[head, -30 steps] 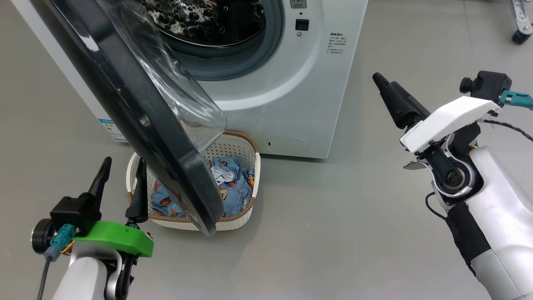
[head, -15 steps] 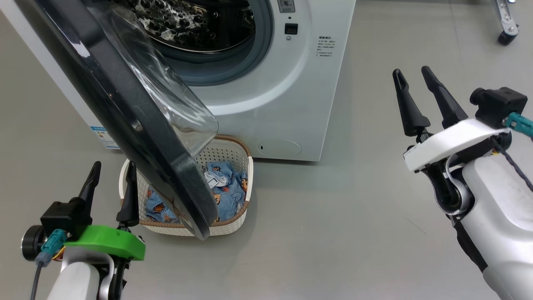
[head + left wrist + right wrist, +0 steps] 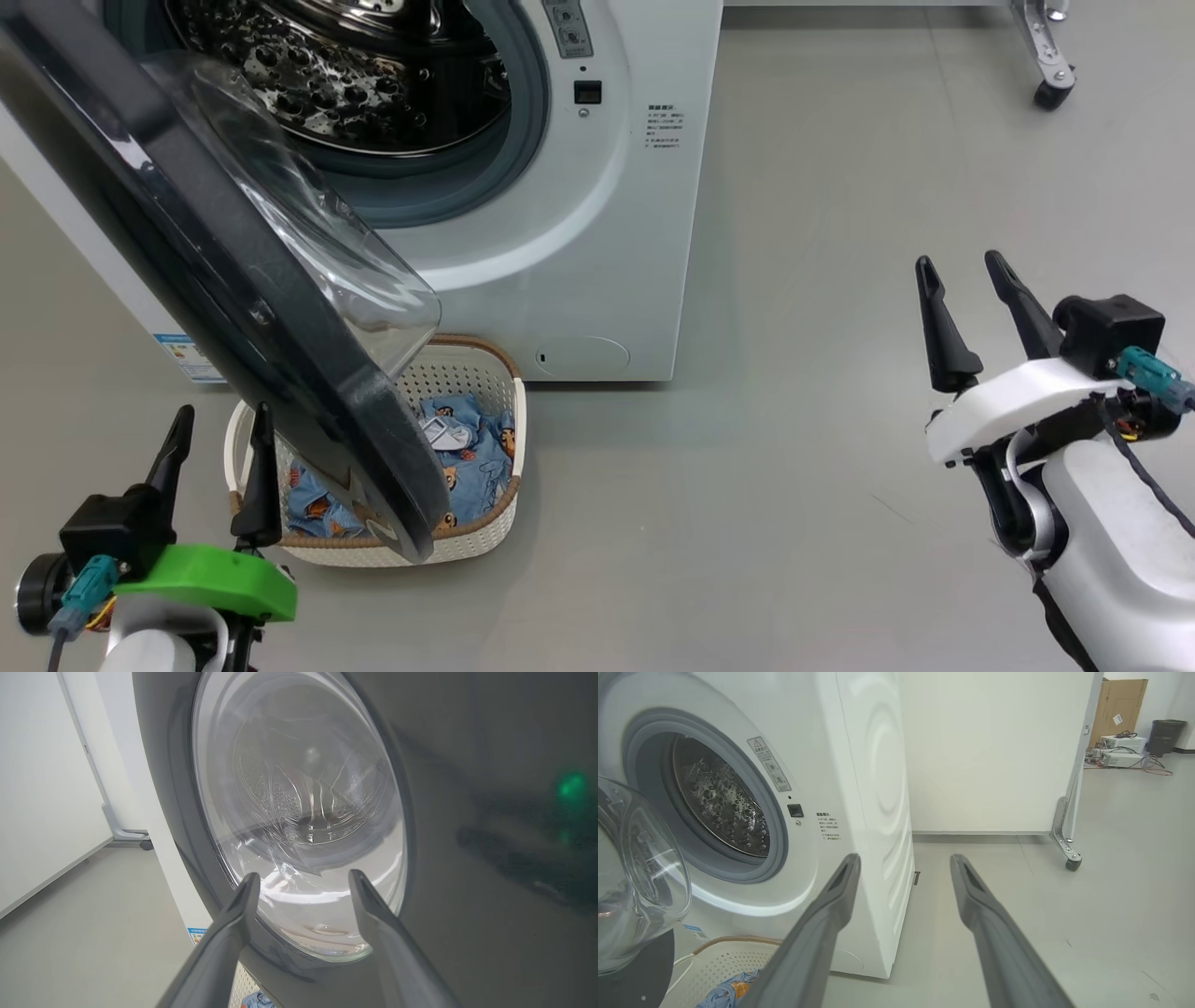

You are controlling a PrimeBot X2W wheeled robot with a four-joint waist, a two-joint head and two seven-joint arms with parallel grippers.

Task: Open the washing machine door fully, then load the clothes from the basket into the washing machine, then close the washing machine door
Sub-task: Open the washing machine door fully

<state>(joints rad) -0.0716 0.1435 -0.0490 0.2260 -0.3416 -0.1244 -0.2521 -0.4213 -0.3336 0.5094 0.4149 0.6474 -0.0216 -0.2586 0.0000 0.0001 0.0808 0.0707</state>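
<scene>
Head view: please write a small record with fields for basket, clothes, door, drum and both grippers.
basket: on floor before the machine
clothes: in basket
door: open, swung out, hiding part of basket
drum: exposed, visible part empty
left gripper: open, empty, near basket, facing door
right gripper: open, empty, apart from machine

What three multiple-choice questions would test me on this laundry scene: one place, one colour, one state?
1. Where is the basket? A. on the floor before the washer B. atop the washer C. inside the washer
2. What colour are the clothes? A. red B. black C. light blue
3. The door is: A. shut B. open C. taken off
Answers: A, it stands on the floor by the washer's front; C, blue fabric lies in the basket; B, it stands out from the washer, baring the drum.
</scene>
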